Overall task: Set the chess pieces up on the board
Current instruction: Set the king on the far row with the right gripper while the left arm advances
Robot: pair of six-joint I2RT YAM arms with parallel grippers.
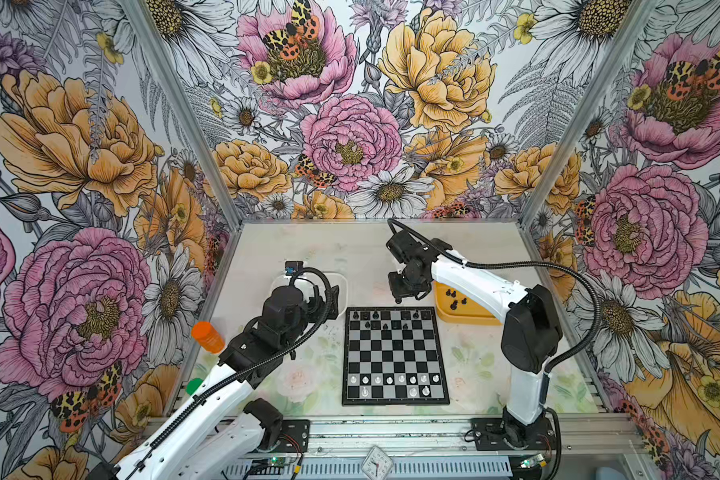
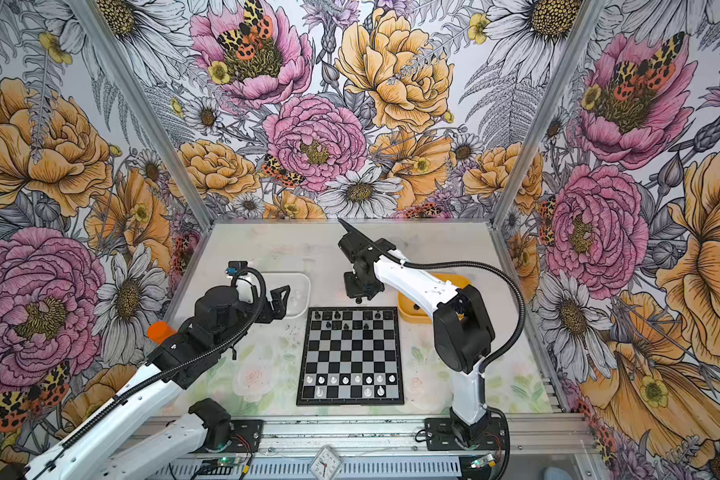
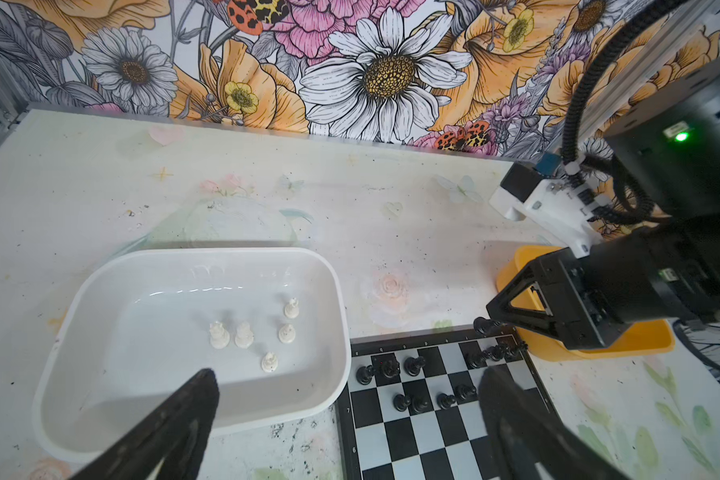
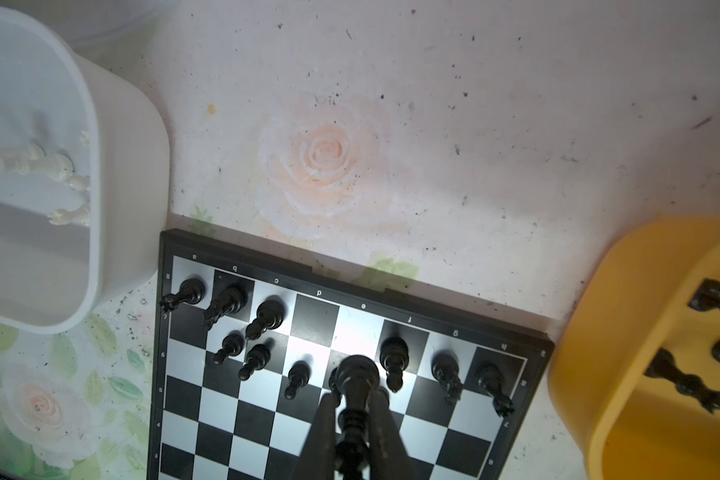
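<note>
Right, starting at the left of the table [image 1: 267, 249]: an orange plastic cylinder [image 1: 207, 336] sits by the side wall, with a small green round object [image 1: 194, 385] nearer the front, both well clear of the play. Next comes the left gripper [image 3: 348, 376]. Its black fingers [image 3: 184, 419] are spread wide and hold nothing, and it hangs over the near rim of the white rectangular plastic tray [image 3: 225, 252] and the board's far left corner. Five translucent white chessmen [image 3: 244, 334] stand loose in that tray. In both top views the left arm's wrist covers much of it.

On to the middle: the square black-and-silver chessboard [image 1: 395, 357] lies flat between the two trays, its far left corner just beside the white one. White's side, nearest the front rail, has a full row of pawns [image 1: 389, 380] and three pieces behind them. At the far end the glossy black chessmen [image 4: 229, 299] stand three at each end of the back row, with a few pawns in front.

Over that far end, the right gripper [image 4: 355, 399] is clamped tight on a tall black piece [image 4: 357, 374], base toward the board. Black neighbours crowd it on both sides, and whether it touches the board I cannot tell. Further right, the yellow plastic tray [image 1: 466, 318] holds more black men [image 4: 678, 376], and the right arm's white link crosses over its corner. Down front, a small white clock [image 1: 376, 462] sits on the rail.
</note>
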